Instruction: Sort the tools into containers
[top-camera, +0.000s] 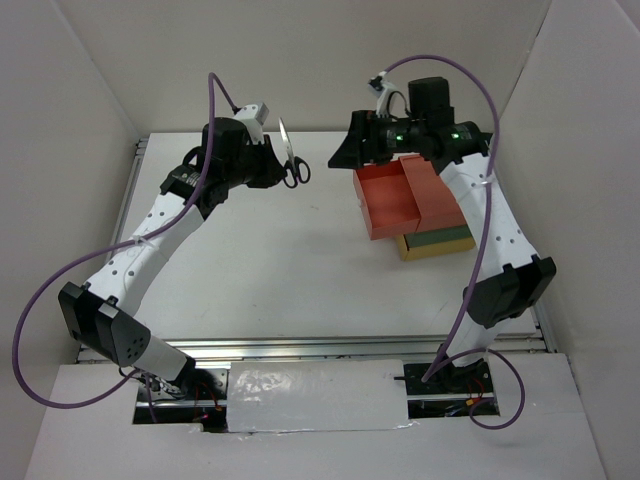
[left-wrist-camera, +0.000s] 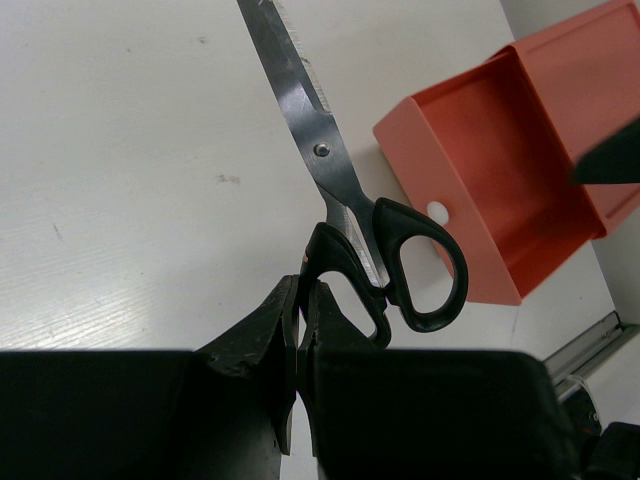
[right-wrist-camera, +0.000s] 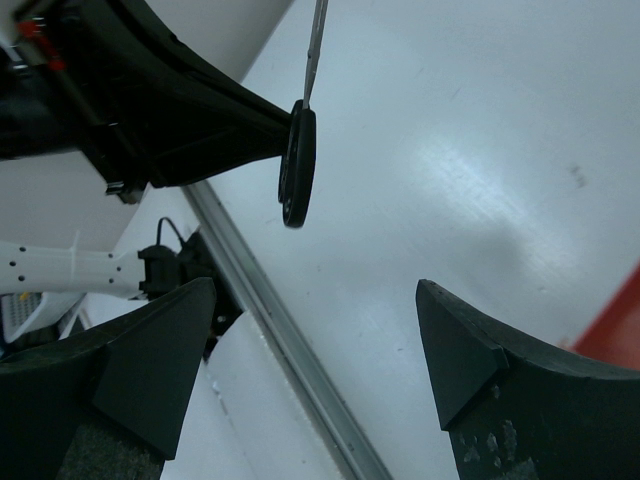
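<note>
"Where are the scissors?"

"Up in the air. The left gripper pinches one black handle loop tight, and the blades point away over the white table."

"And the red-orange drawer?"

"It sticks out from the stack at the right side, near the scissors but not touching."

"The right gripper?"

"Its fingers are spread wide, holding nothing, beside that drawer."

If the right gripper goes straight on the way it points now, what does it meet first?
Probably the scissors, which hang from the left gripper just ahead of the open right gripper. Depth is unclear: it might pass under them and reach the table instead.
</note>
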